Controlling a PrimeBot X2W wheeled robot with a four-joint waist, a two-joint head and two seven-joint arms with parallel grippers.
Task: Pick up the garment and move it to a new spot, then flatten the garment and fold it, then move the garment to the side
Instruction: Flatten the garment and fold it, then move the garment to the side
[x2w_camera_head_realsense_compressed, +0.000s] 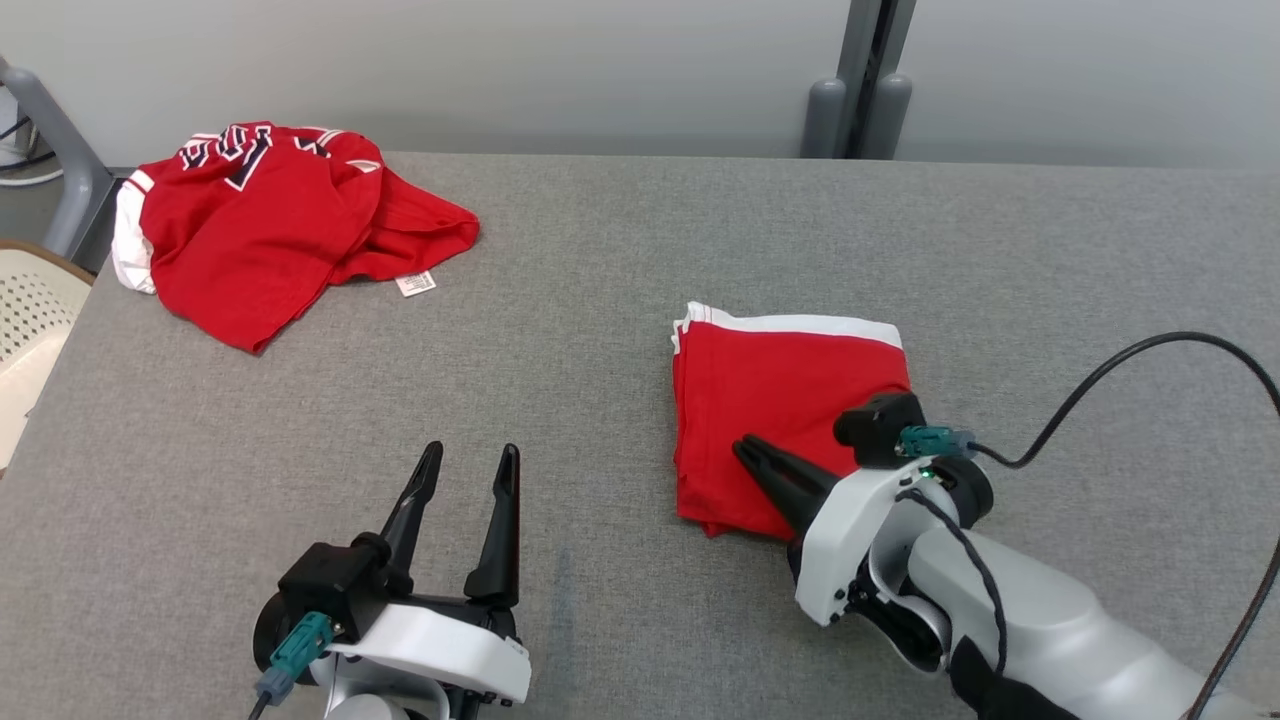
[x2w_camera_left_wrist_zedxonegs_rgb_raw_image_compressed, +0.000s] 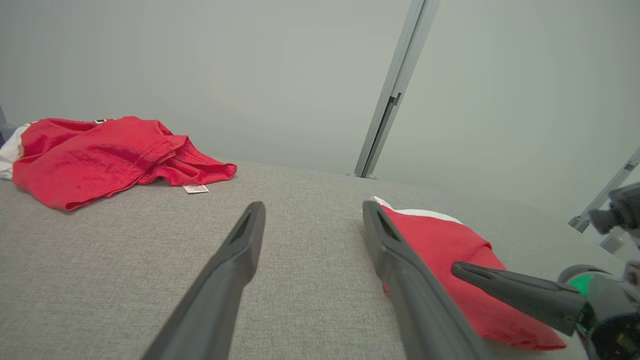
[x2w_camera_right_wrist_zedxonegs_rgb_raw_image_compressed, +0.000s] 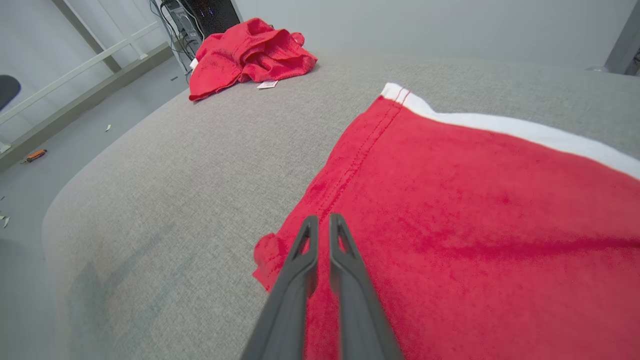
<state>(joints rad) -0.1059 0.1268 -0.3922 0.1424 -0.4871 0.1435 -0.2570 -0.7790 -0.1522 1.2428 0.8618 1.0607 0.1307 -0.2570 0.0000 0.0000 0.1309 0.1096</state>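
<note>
Surface: a table (x2w_camera_head_realsense_compressed: 600, 330) covered in grey woven cloth, spanning the head view from side to side, with a faint darker streak near the front edge between the 2 arms.
Folded garment (x2w_camera_head_realsense_compressed: 790, 400): red with a white band along its far edge, folded into a compact rectangle of several layers, lying flat on the right half of the table.
Crumpled garment (x2w_camera_head_realsense_compressed: 270, 220): red with white trim and dark lettering, bunched at the far left corner, well apart from the folded garment.
Tag (x2w_camera_head_realsense_compressed: 416, 284): a small white label lying on the cloth just beside the crumpled garment's near edge.
Left gripper (x2w_camera_head_realsense_compressed: 471, 450): 2 fingers spread wide, over bare table near the front left, touching neither garment.
Right gripper (x2w_camera_right_wrist_zedxonegs_rgb_raw_image_compressed: 322, 220): 2 fingers pressed together, tips lying over the near left part of the folded garment, close to its edge.
Cable (x2w_camera_head_realsense_compressed: 1150, 370): black, looping from the right wrist out over the table's right side.
Wall (x2w_camera_head_realsense_compressed: 600, 70): plain pale grey behind the table, with a grey upright post (x2w_camera_head_realsense_compressed: 860, 90) right of centre.
Chair (x2w_camera_head_realsense_compressed: 30, 310): beige, perforated, at the table's left edge.
Floor (x2w_camera_right_wrist_zedxonegs_rgb_raw_image_compressed: 75, 130): grey, with an orange tool (x2w_camera_right_wrist_zedxonegs_rgb_raw_image_compressed: 34, 156) and small scraps beside a pale rail.
</note>
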